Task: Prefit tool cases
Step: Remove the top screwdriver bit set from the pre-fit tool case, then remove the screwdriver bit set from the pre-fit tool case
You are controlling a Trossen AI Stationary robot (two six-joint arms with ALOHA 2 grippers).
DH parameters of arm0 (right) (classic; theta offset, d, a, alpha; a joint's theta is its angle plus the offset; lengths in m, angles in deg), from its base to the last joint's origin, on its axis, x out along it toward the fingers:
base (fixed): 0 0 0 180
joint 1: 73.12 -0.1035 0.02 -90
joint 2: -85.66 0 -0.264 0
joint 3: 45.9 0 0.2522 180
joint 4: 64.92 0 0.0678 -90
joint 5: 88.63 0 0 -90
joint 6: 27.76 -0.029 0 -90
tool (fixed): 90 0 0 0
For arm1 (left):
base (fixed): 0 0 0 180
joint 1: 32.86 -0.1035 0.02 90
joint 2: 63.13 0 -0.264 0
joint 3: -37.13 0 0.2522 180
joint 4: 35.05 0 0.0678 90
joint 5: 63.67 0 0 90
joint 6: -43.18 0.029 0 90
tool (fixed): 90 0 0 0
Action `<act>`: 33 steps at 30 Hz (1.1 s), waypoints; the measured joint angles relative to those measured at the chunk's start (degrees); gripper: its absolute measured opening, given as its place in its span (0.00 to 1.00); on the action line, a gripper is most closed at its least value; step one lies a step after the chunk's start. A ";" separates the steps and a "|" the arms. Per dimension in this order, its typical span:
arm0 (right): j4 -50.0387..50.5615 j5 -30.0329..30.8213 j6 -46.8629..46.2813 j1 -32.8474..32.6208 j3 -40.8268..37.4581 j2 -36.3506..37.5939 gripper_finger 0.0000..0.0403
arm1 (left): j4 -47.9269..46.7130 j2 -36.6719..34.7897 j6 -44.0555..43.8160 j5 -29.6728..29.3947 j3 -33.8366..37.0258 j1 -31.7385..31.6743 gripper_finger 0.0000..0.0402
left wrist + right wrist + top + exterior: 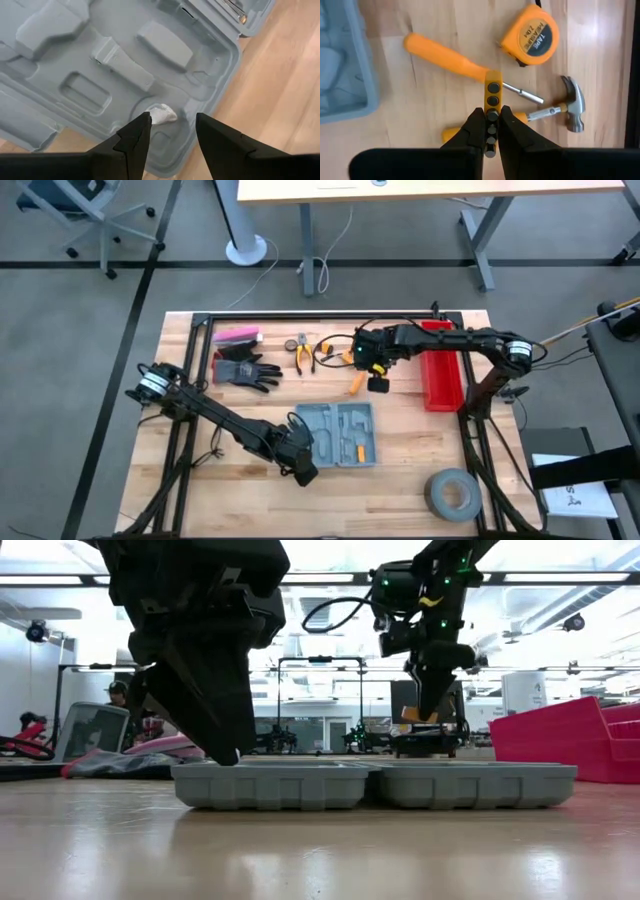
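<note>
A: Wooden table (400, 480) from above: the tool case (338, 434) lies open near the centre, with the red bin (440, 376) at two o'clock from it and the tape roll (452, 492) at four o'clock. Why is the left gripper (305, 472) at its seven o'clock corner?

B: Probably to steady or check an empty slot.

A: And level across the table?

B: The case (372, 785) lies flat, both halves down, the left gripper's tip just at its rim.

A: Left wrist?

B: Its fingers (135, 137) are spread over a moulded recess, gripping nothing.

A: Right wrist?

B: The right gripper (491, 125) pinches a yellow bit holder (493, 95) above the screwdriver (447, 55), hammer (565, 107) and tape measure (530, 35), likely bound for the case.
</note>
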 joint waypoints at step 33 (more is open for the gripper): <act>-7.92 -9.28 -8.76 -20.48 -5.02 0.42 0.20 | 0.00 2.75 1.03 -4.42 0.07 -0.79 0.41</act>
